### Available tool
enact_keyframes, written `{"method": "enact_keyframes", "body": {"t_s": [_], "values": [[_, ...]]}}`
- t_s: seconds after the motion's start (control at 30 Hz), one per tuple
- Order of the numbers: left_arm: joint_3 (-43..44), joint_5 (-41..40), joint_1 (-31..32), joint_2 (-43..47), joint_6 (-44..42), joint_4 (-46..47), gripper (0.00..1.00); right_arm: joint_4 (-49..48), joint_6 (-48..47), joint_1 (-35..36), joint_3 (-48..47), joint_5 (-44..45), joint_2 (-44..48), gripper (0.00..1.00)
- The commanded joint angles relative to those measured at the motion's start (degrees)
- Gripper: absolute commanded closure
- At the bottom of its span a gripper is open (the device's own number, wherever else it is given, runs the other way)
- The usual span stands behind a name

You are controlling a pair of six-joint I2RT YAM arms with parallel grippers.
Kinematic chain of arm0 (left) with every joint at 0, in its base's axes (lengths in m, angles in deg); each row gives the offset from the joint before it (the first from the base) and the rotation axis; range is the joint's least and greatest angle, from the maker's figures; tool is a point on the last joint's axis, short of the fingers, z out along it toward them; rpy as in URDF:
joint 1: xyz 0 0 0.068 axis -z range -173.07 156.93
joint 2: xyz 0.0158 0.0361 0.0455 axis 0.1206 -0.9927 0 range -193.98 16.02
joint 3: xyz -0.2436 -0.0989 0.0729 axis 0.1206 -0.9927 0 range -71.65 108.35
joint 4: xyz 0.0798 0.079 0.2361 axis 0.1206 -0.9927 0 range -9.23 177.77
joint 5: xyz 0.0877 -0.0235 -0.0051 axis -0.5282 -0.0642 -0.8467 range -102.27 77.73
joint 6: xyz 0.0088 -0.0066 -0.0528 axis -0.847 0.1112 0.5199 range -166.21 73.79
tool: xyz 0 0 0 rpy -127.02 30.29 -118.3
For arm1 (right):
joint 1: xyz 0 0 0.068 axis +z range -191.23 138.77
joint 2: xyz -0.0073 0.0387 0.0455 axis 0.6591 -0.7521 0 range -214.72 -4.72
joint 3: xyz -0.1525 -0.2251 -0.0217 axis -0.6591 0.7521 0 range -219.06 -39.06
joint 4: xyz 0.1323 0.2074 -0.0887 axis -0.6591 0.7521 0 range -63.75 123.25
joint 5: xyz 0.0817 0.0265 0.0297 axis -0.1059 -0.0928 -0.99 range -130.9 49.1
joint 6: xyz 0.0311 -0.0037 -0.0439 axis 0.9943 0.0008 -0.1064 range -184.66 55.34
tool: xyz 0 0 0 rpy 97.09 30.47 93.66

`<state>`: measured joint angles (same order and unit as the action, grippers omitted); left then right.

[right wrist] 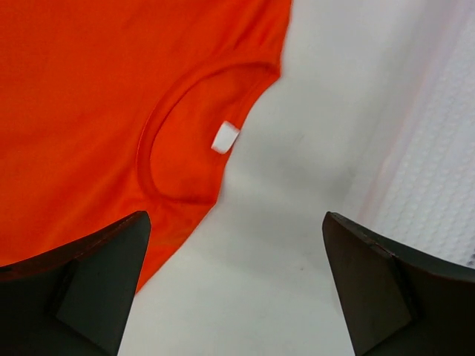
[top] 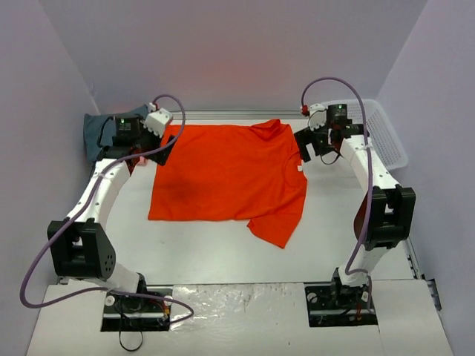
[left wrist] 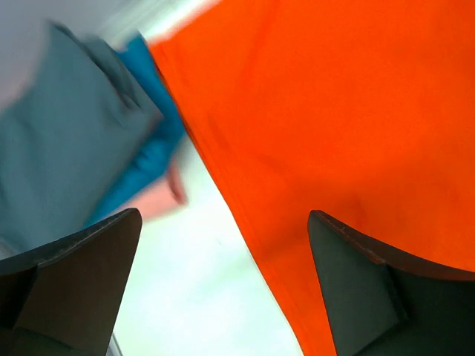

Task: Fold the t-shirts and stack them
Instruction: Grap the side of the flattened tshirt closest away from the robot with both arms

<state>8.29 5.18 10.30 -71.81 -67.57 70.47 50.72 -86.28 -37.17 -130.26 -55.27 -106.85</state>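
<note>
The bright orange t-shirt (top: 226, 174) lies spread flat on the white table, collar with a white label (right wrist: 225, 137) toward the right. My left gripper (top: 159, 143) is open and empty above the shirt's far-left edge (left wrist: 245, 215). My right gripper (top: 310, 146) is open and empty just right of the collar (right wrist: 178, 148), over bare table. Folded shirts sit at the far left: dark grey-teal (top: 98, 135), also in the left wrist view (left wrist: 59, 141), with bright blue (left wrist: 152, 148) and pale pink (left wrist: 152, 200) under it.
A white plastic mesh basket (top: 386, 133) stands at the far right behind my right arm, its rim in the right wrist view (right wrist: 438, 170). Purple-grey walls enclose the table on three sides. The arm bases are at the near edge.
</note>
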Motion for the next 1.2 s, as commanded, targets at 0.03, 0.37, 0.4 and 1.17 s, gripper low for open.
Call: {"method": "enact_keyframes", "body": {"t_s": [0.03, 0.37, 0.4, 1.17], "values": [[-13.2, 2.1, -0.3, 6.7, -7.6, -5.8, 0.06, 4.9, -2.8, 2.2, 10.1, -3.6, 6.1, 0.02], [-30.1, 4.3, -0.5, 22.1, -24.5, -16.7, 0.17, 8.1, -5.9, 4.9, 24.7, -1.8, 19.3, 0.00], [-31.2, 4.3, -0.4, 22.7, -25.4, -17.1, 0.17, 8.2, -5.6, 4.9, 25.0, -1.5, 19.4, 0.00], [-39.1, 0.7, -2.3, 11.5, -28.1, -6.4, 0.22, 8.1, -3.5, 5.0, 27.6, -3.2, 18.5, 0.00]]}}
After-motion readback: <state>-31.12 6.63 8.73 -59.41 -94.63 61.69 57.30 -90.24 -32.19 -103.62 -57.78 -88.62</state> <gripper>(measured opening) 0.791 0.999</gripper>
